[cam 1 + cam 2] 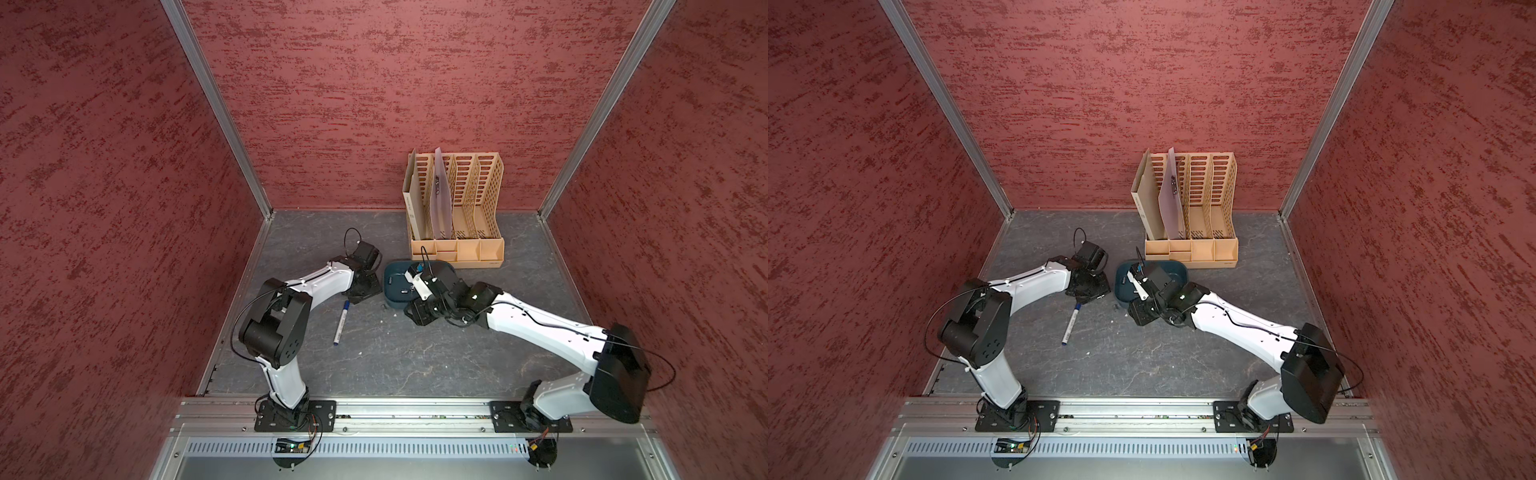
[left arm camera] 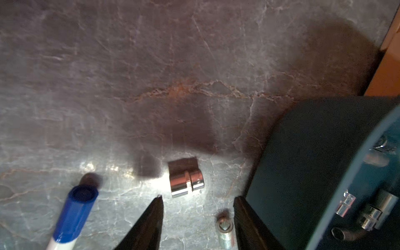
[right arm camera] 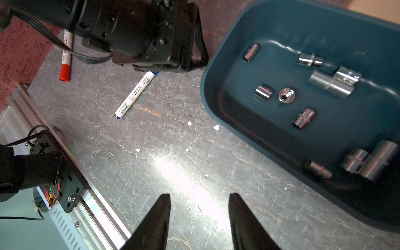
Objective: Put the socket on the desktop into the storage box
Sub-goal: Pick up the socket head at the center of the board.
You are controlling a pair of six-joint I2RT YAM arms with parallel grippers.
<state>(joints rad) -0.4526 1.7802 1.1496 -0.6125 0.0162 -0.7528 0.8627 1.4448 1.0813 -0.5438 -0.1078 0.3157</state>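
2 black fingers of the left gripper (image 2: 198, 200) stand moderately apart with nothing pinched between them, tips low over the desktop (image 2: 151, 75). Just ahead of those tips, roughly in line with the gap, lies the socket (image 2: 186, 180), a short chrome piece on its side, touching neither finger. A 2nd, smaller socket (image 2: 225, 231) lies inside the gap, close against the finger nearer the storage box (image 2: 303, 162); whether it touches that finger I can't quite make out. That finger sits right beside the teal tub's outer wall. On the gripper's other side lies a blue-capped marker (image 2: 74, 214), blurred.

The right gripper (image 3: 200, 195) is likewise parted and empty, hanging over bare marbled desktop just outside the box's rim. Inside the box rest chrome sockets (image 3: 264, 92) of mixed sizes, perhaps 9. Farther off, a red-capped marker (image 3: 65, 65) lies near the wall, and a tan perforated file rack (image 1: 457, 208) stands behind the box.
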